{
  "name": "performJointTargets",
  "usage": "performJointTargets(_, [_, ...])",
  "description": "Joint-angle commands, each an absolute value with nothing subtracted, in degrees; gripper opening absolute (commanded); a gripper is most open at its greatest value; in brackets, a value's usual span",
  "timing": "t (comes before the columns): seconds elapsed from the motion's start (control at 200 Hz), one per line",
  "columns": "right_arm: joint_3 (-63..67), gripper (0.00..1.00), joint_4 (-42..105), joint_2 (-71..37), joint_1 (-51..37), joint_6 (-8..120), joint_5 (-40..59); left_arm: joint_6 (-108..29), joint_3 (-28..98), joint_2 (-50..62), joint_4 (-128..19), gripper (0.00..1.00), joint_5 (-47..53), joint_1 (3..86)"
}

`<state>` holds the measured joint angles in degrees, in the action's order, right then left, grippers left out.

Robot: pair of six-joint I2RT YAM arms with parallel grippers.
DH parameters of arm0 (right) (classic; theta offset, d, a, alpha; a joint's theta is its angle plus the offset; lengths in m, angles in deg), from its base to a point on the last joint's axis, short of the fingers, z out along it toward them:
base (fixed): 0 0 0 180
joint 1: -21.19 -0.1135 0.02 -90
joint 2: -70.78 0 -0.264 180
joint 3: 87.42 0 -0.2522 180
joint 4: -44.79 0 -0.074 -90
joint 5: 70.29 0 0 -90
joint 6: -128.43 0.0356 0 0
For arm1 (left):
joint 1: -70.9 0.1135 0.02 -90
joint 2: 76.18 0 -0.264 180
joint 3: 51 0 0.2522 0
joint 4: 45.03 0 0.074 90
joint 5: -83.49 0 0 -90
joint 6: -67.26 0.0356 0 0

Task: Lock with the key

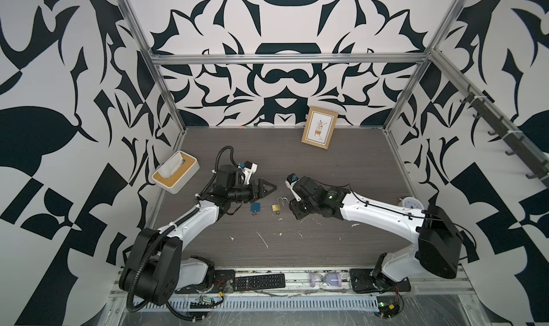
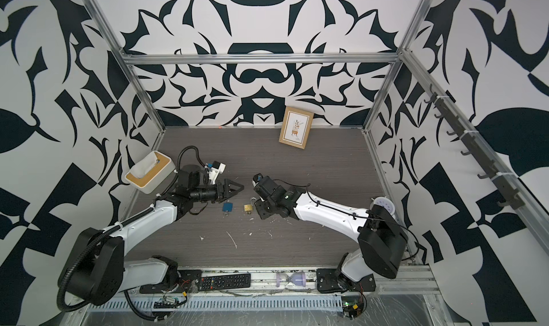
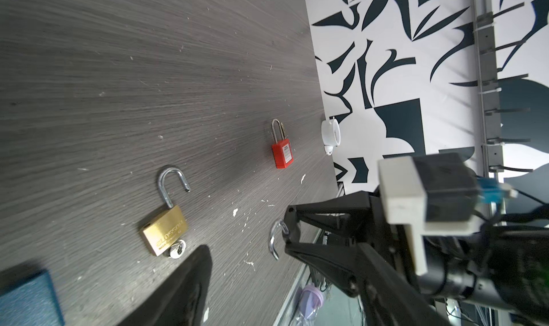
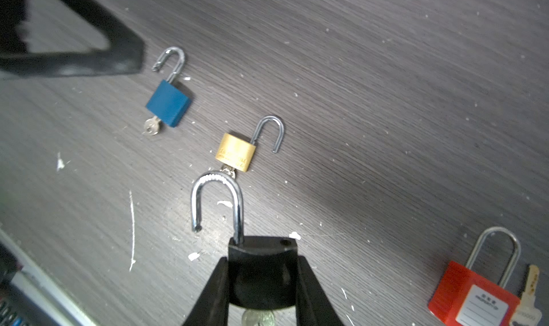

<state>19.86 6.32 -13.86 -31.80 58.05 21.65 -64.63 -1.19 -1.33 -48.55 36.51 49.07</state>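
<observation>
Padlock, the black one [image 4: 261, 245], sits in my right gripper [image 4: 262, 260], which pinches it across its body at a narrow set. It seems to be held off the counter [image 1: 326, 167] near the middle. Its shackle [image 4: 217, 180] is swung open, and its key [image 4: 258, 318] pokes out underneath between the fingers.

I judge it dense and rigid, with smooth sides that could twist in the pinch when the shackle is pressed home. The body is the right place to hold, since that leaves the steel loop and key head free.

My left gripper [image 1: 271, 187] hovers opposite, empty. Both of its fingers show, and it stands wide open.

Just beside the held lock lie a brass padlock [image 4: 236, 151] and a blue padlock [image 4: 168, 103], both open with keys in. A red padlock [image 4: 472, 294] lies farther off to one side. Bare counter stretches toward the back wall, and the front edge is well apart.
</observation>
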Motion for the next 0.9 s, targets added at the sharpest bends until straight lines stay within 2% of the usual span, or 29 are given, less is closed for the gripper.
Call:
performJointTargets(0.0, [18.17,0.0,4.83,-12.14,-31.81,52.16,17.83,-63.34,1.14,0.12,-47.34,0.76,38.6,47.01])
performJointTargets(0.275, [16.47,0.0,2.18,-9.77,-31.81,47.77,20.76,-64.22,4.73,5.63,-47.09,0.54,42.89,42.74])
performJointTargets(0.895, [12.56,0.0,0.66,-12.53,-31.89,45.05,22.0,-64.14,8.62,12.89,-48.05,0.42,48.97,39.47])
